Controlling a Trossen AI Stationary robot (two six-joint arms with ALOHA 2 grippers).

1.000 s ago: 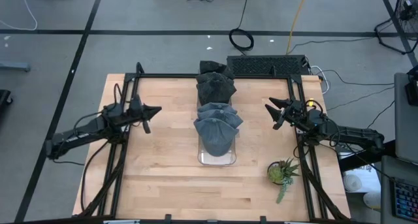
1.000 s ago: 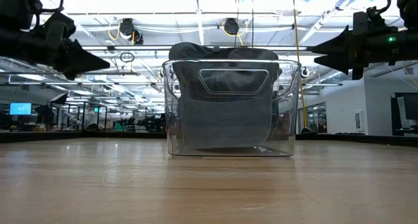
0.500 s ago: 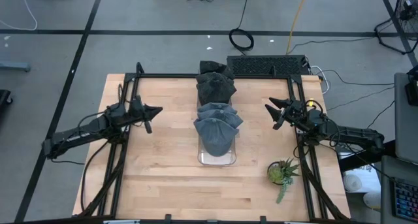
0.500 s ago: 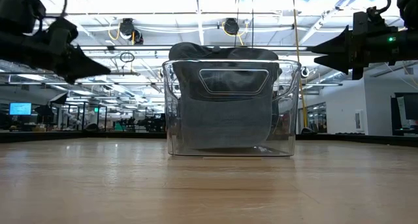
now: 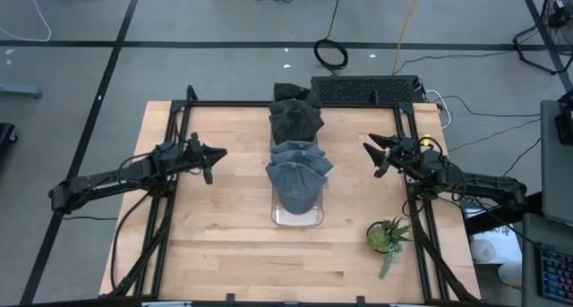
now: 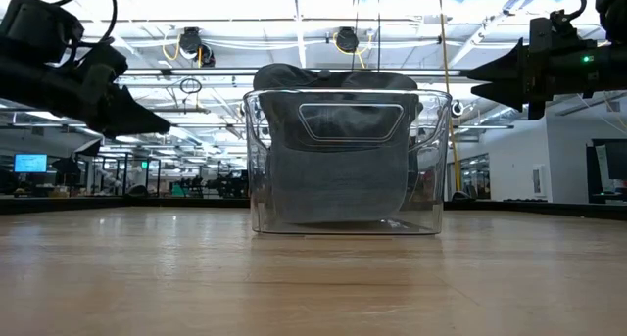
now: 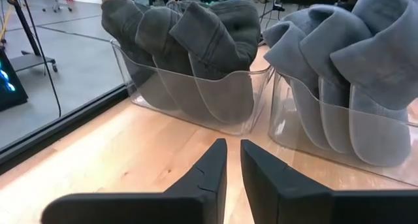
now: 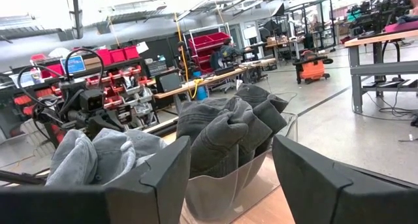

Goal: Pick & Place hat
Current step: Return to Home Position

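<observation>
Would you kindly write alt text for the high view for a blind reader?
Mid-table, blue caps fill a clear bin, with dark caps beyond. The left gripper and right gripper hover empty either side; a plant stands by the right arm.

Potted plant [image 5: 388, 236] on wooden table [image 5: 224, 244]; coiled cable [image 5: 329, 53] on the floor [image 5: 224, 21].
</observation>
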